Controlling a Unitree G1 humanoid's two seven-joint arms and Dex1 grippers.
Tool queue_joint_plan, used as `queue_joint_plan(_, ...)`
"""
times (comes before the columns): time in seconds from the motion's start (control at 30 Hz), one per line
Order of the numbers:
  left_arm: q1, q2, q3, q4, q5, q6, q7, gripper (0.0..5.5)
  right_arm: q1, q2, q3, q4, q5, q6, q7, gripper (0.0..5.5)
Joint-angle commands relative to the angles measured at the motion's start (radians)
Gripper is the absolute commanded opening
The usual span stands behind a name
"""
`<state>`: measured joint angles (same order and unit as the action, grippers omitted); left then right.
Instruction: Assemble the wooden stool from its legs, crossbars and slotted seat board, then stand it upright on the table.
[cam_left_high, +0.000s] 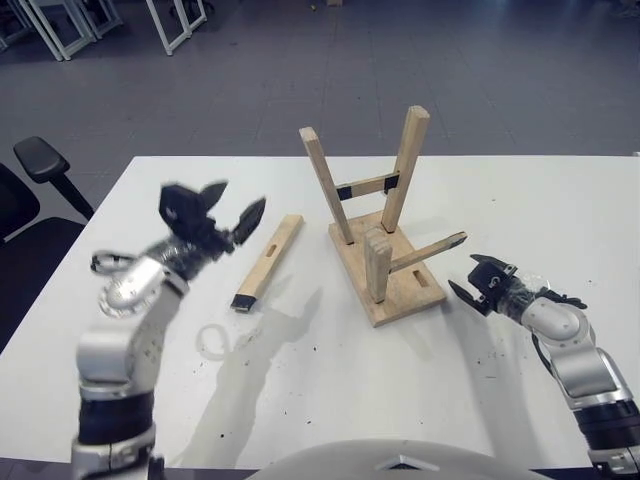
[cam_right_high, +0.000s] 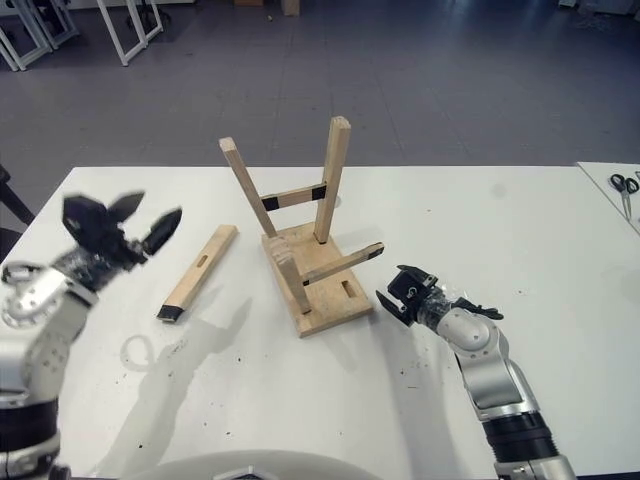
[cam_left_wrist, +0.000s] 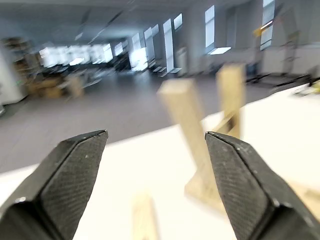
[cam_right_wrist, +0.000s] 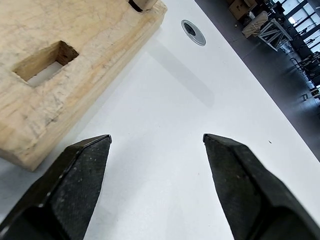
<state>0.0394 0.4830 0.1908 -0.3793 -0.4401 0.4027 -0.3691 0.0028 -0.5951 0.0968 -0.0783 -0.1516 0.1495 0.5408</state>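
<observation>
The slotted seat board lies flat on the white table with three legs standing in it. The two tall rear legs are joined by a crossbar. A shorter-looking front leg carries a crossbar that sticks out to the right, its far end free. One slot in the board is empty. A loose leg lies flat to the left of the board. My left gripper hangs open above the table, left of the loose leg. My right gripper is open, low beside the board's right corner.
A small ring-shaped shadow from my left arm lies on the table in front of the loose leg. A chair stands off the table's left edge. Scissors lie on a neighbouring table at the right. A round cable port sits in the tabletop.
</observation>
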Motion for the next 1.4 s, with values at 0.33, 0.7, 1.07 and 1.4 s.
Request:
queue_joint_plan(0.33,0.189,-0.124,-0.082,0.322,0.226,-0.281,0.028,3.61,-0.008,0.02,0.058,0.03,0.022,-0.016,0.06,3.39)
queue_joint_plan(0.7,0.135,-0.126,-0.133,0.436,0.221,-0.137,-0.051,2.73,-0.023,0.061,0.076,-0.067,0.102,0.004,0.126,3.39)
queue_joint_plan(1.07,-0.118,-0.17,0.052,0.274,0.054,-0.229,-0.004,2.05,-0.23,0.139,-0.335,-0.156,0.601,0.443,0.051,3.99)
queue_joint_plan(1.4,-0.537,-0.02,0.033,0.015,-0.617,0.279,-0.188,2.05,-0.505,0.239,-0.505,-0.252,1.416,0.845,-0.189,4.7)
